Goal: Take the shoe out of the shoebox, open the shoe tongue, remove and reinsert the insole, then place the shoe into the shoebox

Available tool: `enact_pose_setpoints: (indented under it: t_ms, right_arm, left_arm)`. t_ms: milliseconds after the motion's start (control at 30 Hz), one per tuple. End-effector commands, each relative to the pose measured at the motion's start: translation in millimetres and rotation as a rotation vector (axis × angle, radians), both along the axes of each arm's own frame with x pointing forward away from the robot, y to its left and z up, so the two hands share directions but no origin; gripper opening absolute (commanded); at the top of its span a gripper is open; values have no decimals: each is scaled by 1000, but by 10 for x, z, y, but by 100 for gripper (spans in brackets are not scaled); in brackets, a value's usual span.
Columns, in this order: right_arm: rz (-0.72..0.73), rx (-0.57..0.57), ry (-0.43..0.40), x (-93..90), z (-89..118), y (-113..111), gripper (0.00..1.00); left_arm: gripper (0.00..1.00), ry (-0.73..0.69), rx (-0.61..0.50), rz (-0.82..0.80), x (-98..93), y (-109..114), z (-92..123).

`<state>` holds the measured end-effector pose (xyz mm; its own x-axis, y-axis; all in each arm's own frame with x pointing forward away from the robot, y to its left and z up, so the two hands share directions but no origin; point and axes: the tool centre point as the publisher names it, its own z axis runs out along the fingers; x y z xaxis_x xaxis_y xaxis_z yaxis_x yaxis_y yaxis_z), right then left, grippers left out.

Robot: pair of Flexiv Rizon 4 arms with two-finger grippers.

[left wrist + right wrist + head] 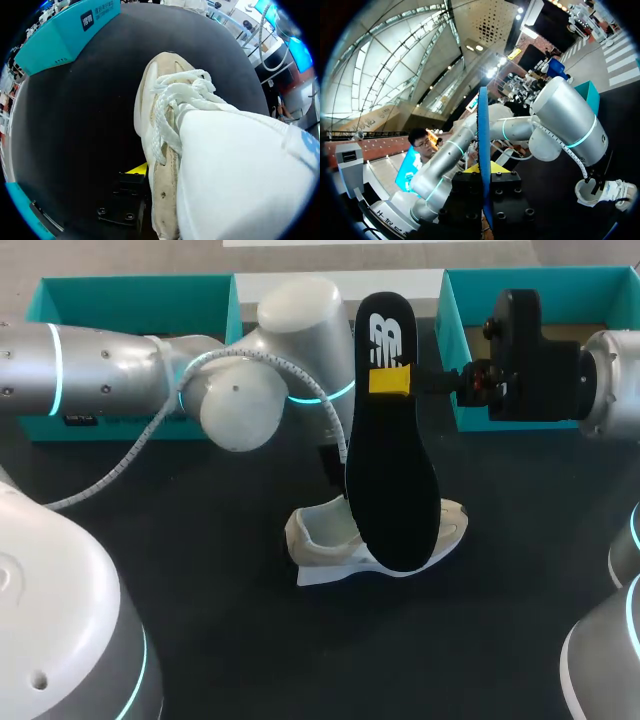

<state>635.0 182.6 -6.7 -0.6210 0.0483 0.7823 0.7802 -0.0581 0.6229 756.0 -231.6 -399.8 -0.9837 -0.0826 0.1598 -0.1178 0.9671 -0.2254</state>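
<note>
We take the shoe [322,538] as the reference for every position. It rests on the black table [220,570], cream-coloured, heel toward our left side and toe toward our right.

In the left wrist view the shoe [150,100] lies just ahead of the left gripper [134,172], with its white laces [172,100] bunched loosely over the opening. A broad white surface [240,180] covers the part of the shoe nearest that camera; we cannot tell what it is. The left gripper sits low against the shoe's outer side. The shoe hides the rest of it, but it is partly open; we cannot tell whether it is closing.

Over the shoe stands the black insole [395,480], steeply tilted, its lower end in line with the shoe's middle. Whether it touches the shoe cannot be determined. In the head view it blocks the shoe's midsection and most of the left gripper.

The right gripper [392,380] is clamped on the insole's upper end, above the shoe. The right wrist view shows the insole [482,125] edge-on, pinched between both fingers [472,169].

Behind the shoe, the left arm [240,400] masks part of the left teal box half [130,300]. Behind the shoe's toe side, the right gripper's black body stands in front of the right teal box half [545,295].
</note>
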Motion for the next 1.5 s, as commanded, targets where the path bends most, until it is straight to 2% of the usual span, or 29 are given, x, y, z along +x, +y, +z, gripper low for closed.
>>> enact_pose_setpoints:
  t_ms: [33, 133, 200, 367, 400, 467, 567, 600, 667, 767, 1400, 1500]
  right_arm:
    - [-2, -2, 1, 2, -1, 27, 0]
    - [-2, -2, 1, 2, -1, 27, 0]
    - [-2, -2, 1, 2, -1, 27, 0]
    - [-2, -2, 1, 2, -1, 27, 0]
    - [-2, -2, 1, 2, -1, 27, 0]
    - [-2, -2, 1, 2, -1, 27, 0]
    - [-2, -2, 1, 2, -1, 27, 0]
    - [-2, -2, 1, 2, -1, 27, 0]
    - [-2, -2, 1, 2, -1, 27, 0]
    - [-2, -2, 1, 2, -1, 27, 0]
    - [-2, -2, 1, 2, -1, 27, 0]
    - [-2, -2, 1, 2, -1, 27, 0]
  left_arm:
    - [0, 67, -4, -66, 36, 31, 76]
    - [0, 211, -33, -238, 138, 38, 173]
    - [0, 333, -7, -421, 210, 14, 231]
    - [0, 557, 147, -800, 221, -75, 331]
    - [0, 616, 203, -942, 216, -107, 348]
    - [0, 620, 250, -1045, 199, -130, 389]
    - [0, 610, 287, -1385, 89, -69, 581]
    - [0, 561, 339, -1500, 31, -17, 619]
    - [0, 524, 395, -1639, -30, 75, 666]
    - [0, 511, 428, -1666, 0, 119, 668]
    - [0, 508, 413, -1658, 17, 140, 664]
    - [0, 431, 380, -1612, 90, 165, 554]
